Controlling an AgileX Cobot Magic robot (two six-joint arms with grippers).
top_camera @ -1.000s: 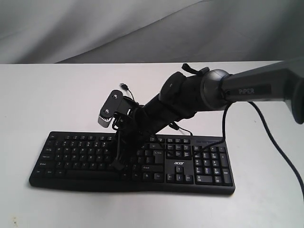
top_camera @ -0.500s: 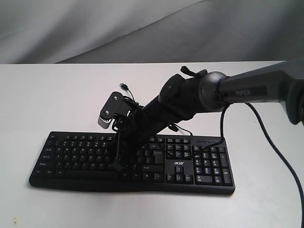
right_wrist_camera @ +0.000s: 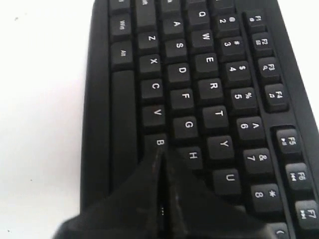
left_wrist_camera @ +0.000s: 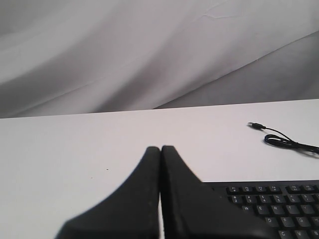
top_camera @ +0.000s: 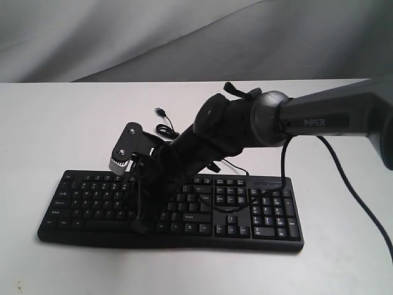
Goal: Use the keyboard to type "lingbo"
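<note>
Keyboard, one, right end effector closed at B key

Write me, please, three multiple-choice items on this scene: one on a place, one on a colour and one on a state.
1. Which key does the tip of the right pincer point at?
A) P
B) B
C) Enter

2. What colour is the keyboard?
A) black
B) white
C) red

3. How do the jaws of the left pincer stand?
A) wide open
B) closed on a cable
C) shut and empty

Answers:
1 B: the right wrist view shows the tip at the B key.
2 A: its body is black, with white legends.
3 C: in the left wrist view the jaws meet with nothing between them.
</note>
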